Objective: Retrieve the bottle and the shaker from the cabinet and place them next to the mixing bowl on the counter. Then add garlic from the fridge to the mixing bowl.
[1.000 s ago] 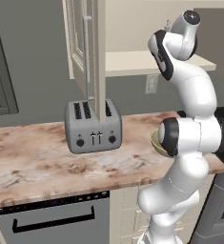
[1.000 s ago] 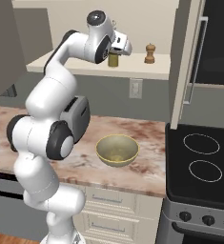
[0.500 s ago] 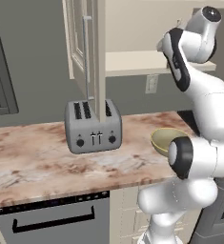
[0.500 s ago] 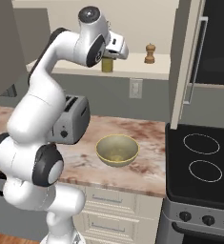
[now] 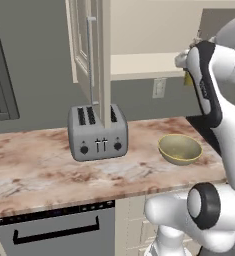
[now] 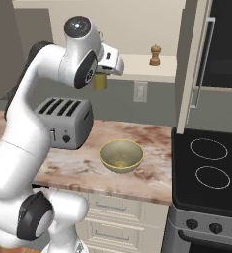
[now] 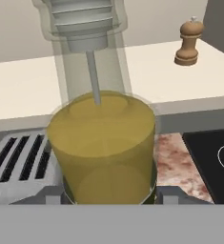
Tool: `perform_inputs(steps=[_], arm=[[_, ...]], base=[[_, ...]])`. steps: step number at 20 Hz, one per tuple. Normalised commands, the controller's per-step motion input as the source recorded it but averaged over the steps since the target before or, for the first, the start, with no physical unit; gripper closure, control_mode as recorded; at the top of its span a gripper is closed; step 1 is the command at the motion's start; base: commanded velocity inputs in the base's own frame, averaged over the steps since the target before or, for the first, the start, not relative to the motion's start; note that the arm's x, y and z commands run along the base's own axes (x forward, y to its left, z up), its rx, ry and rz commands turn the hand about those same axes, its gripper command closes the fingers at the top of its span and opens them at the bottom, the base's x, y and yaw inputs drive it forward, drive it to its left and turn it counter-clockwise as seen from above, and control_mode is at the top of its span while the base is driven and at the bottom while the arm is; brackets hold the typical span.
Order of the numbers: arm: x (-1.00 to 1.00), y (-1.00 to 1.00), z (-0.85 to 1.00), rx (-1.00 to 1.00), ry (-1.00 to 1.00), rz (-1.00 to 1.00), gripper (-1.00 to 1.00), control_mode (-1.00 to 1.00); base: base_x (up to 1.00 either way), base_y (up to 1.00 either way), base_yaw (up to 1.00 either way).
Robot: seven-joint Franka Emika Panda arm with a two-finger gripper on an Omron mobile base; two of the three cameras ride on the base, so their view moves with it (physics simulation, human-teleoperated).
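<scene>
My gripper (image 6: 103,74) is shut on the bottle (image 6: 100,84), an olive-yellow glass bottle held in the air in front of the cabinet shelf (image 6: 137,66) and above the toaster. In the hand view the bottle (image 7: 104,147) sits between the fingertips (image 7: 163,193), its pale spout pointing up. From the left base, a sliver of the bottle (image 5: 188,79) shows behind the arm. The brown shaker (image 6: 155,56) (image 7: 188,43) stands upright on the shelf to the right. The mixing bowl (image 6: 121,155) (image 5: 180,148) rests empty on the counter (image 6: 157,143) below.
A grey toaster (image 5: 98,132) (image 6: 63,118) stands on the counter left of the bowl. The open cabinet door (image 5: 89,55) hangs above it, and another open door (image 6: 194,64) is to the right. A black stovetop (image 6: 211,168) adjoins the counter's right end.
The arm has drawn the bottle out from the shelf, down and to the left, away from the shaker. The arm's lower joints have swung round. The shaker and bowl stay put.
</scene>
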Motion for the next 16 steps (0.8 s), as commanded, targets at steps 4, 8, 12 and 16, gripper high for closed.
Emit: perform_inputs(steps=[4,8,12,16], arm=[[-1.0,0.0,-0.31,0.0,0.0,0.08,1.0,-1.0],[-0.94,0.0,-0.41,0.0,0.0,0.08,1.0,-1.0],[-0.42,-0.24,-0.65,0.0,0.0,0.07,1.0,-1.0],[-0.05,-0.45,-0.7,0.0,0.01,0.02,1.0,-1.0]], base=[[0.0,0.0,0.0],[0.0,0.0,0.0],[0.0,0.0,0.0],[0.0,0.0,0.0]])
